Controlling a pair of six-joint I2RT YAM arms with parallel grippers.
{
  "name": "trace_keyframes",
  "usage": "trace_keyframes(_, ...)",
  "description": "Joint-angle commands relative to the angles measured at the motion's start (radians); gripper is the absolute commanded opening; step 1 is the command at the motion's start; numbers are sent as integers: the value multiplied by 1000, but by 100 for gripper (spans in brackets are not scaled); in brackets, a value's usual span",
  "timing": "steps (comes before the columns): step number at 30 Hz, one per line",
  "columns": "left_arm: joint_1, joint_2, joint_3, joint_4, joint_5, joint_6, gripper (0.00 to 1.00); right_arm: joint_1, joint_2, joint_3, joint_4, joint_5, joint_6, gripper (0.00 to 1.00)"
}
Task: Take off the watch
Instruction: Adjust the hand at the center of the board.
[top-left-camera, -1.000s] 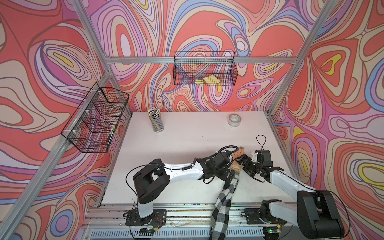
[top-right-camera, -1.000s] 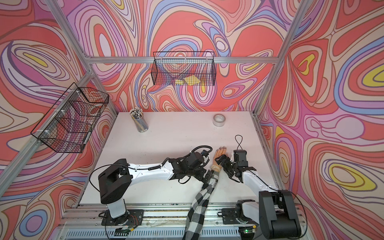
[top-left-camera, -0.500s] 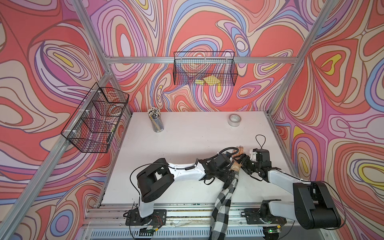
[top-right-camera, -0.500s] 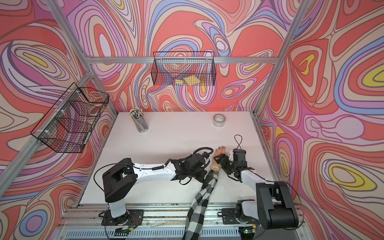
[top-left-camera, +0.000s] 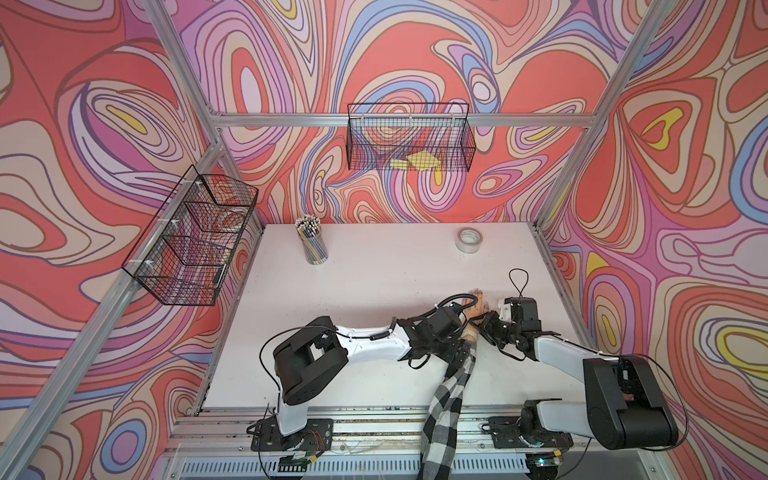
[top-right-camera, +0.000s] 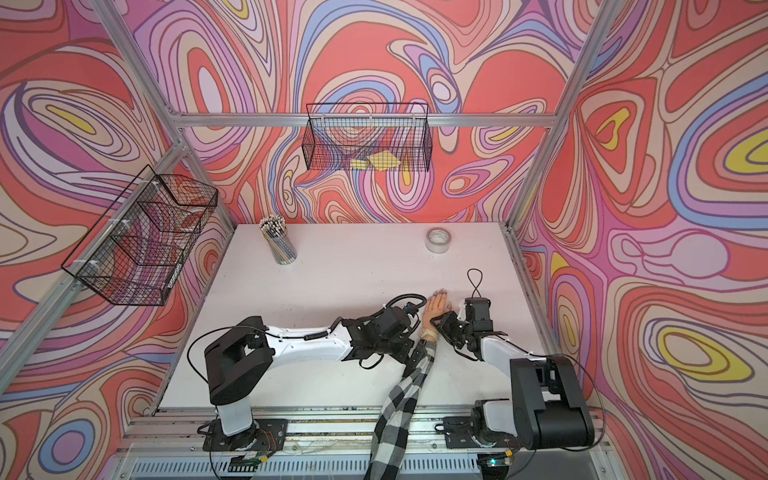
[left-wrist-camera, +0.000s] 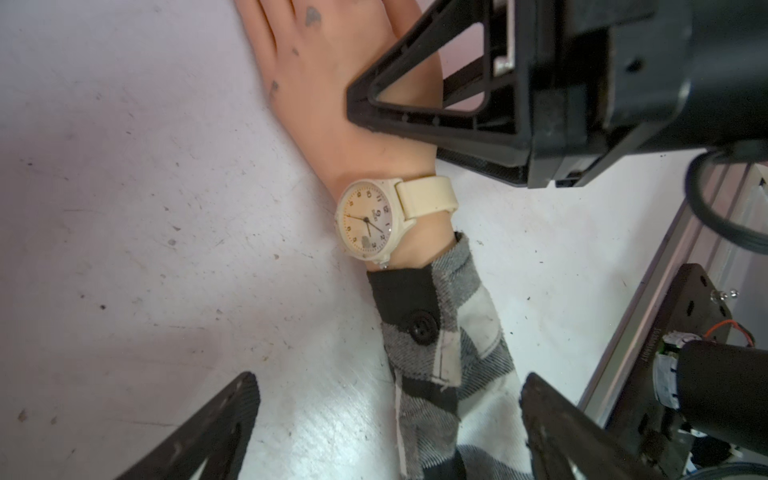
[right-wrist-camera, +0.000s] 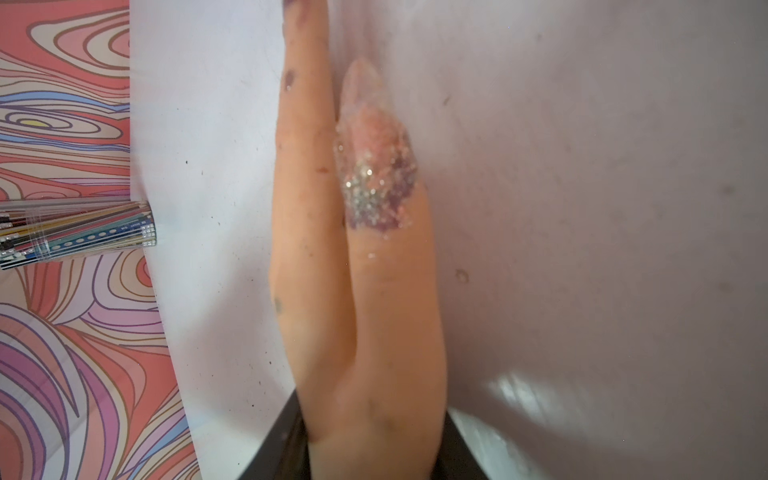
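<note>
Robotics laboratory test cell: a left arm (top-left-camera: 370, 343) and a right arm (top-left-camera: 557, 353), white and black, stand bolted to a metal rail (top-left-camera: 374, 426) at the edge of a scuffed white table (top-left-camera: 374, 266). An aluminium frame (top-left-camera: 291, 120) and swirl-printed walls (top-left-camera: 685, 124) box the table in. A wire basket (top-left-camera: 409, 137) hangs at the back. A mannequin hand (top-right-camera: 434, 309) in a checked sleeve (top-right-camera: 401, 395) lies on the table.

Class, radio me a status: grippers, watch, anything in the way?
Left gripper open above sleeve. Right gripper clamped on mannequin hand. Watch strapped on wrist. Cuff beside it.
</note>
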Motion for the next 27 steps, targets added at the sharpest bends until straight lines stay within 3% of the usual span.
trace_keyframes(1,39,-62,9,-41,-56,-16,99,2,2,45,-58,-10,-39,30)
trace_keyframes(12,238,-255,-119,-70,-128,2,99,42,24,186,-168,9,-62,25)
trace_keyframes(19,334,-339,-209,-69,-147,4,99,209,145,355,-246,144,-86,19)
trace_keyframes(27,381,-410,-286,-67,-174,7,99,394,346,621,-365,285,-106,11)
